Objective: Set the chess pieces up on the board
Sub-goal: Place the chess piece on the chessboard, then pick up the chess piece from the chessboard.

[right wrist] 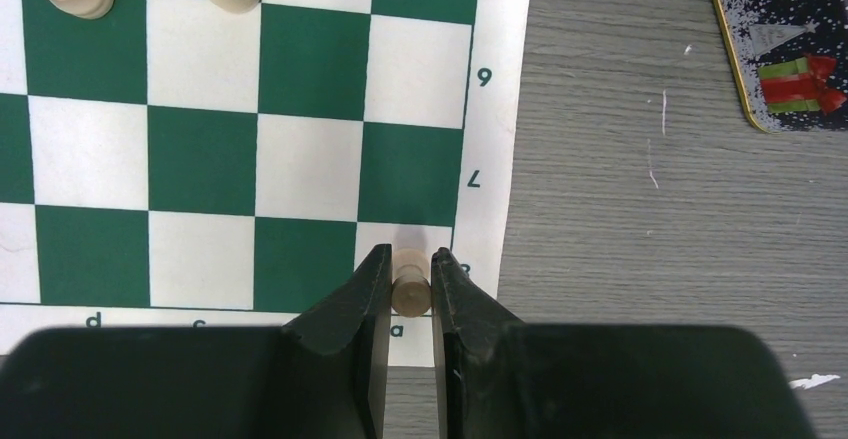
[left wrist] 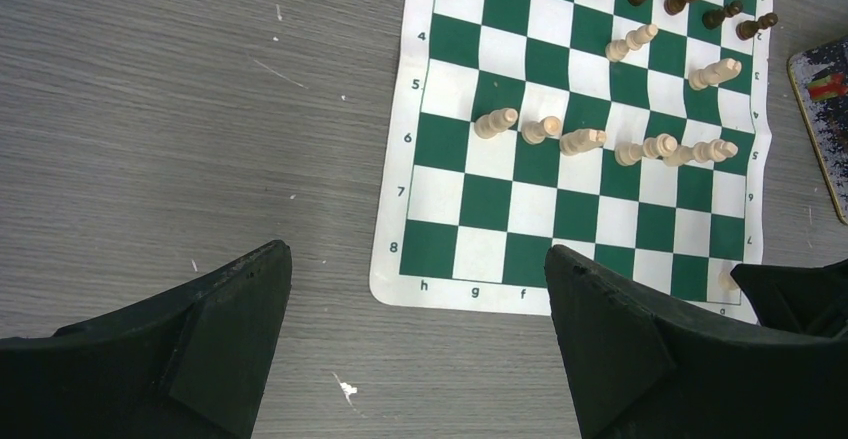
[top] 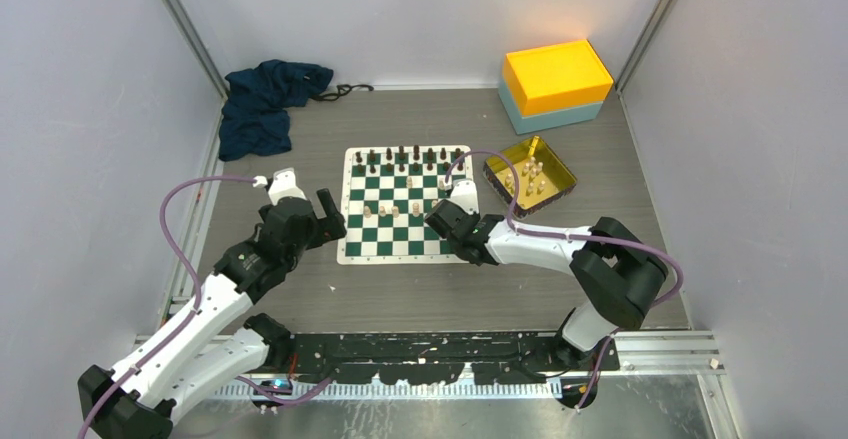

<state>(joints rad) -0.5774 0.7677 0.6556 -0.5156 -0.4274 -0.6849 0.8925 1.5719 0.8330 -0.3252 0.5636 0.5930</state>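
Right gripper (right wrist: 410, 277) around piece (right wrist: 409, 295), tray (right wrist: 775, 69) nearby

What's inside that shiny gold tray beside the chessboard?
A cluster of cream chess pieces sits in the gold tray, with bare gold floor around them. They are small but can be told apart, and the floor shows between some of them.

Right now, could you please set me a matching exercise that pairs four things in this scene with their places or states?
Things:
1. left gripper
2. right gripper
3. gold tray
4. blue cloth

Place or state:
A. crumpled beyond the board's far left corner
B. open and empty
C. shut on a cream piece at the near right corner square
D. beside the board's right edge, cream pieces inside

Pairs: 1-B, 2-C, 3-D, 4-A
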